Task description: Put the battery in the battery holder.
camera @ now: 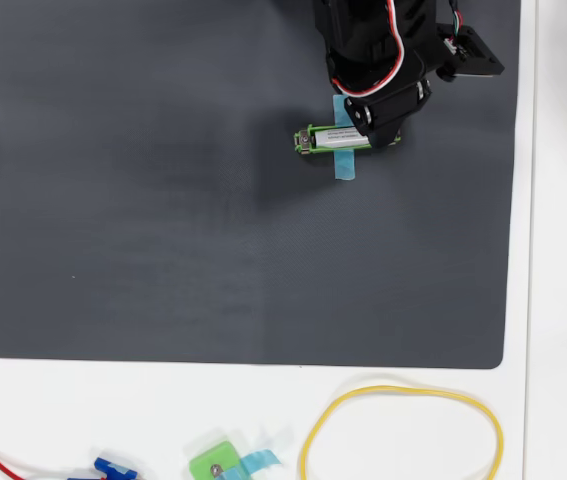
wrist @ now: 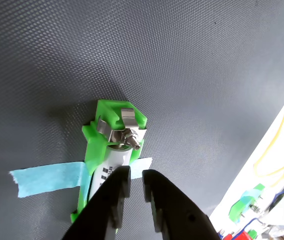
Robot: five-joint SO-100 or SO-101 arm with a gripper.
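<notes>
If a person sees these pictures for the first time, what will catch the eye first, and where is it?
The bright-green battery holder stands out on the dark grey mat, near its top edge in the overhead view, with the white battery lying inside it and a light-blue tape strip crossing it. The black gripper sits right over the battery. A yellow cable loop lies below the mat.

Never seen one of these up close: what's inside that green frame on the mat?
A white battery lies inside the battery holder. The end effector covers its near end, so that part is hidden.
</notes>
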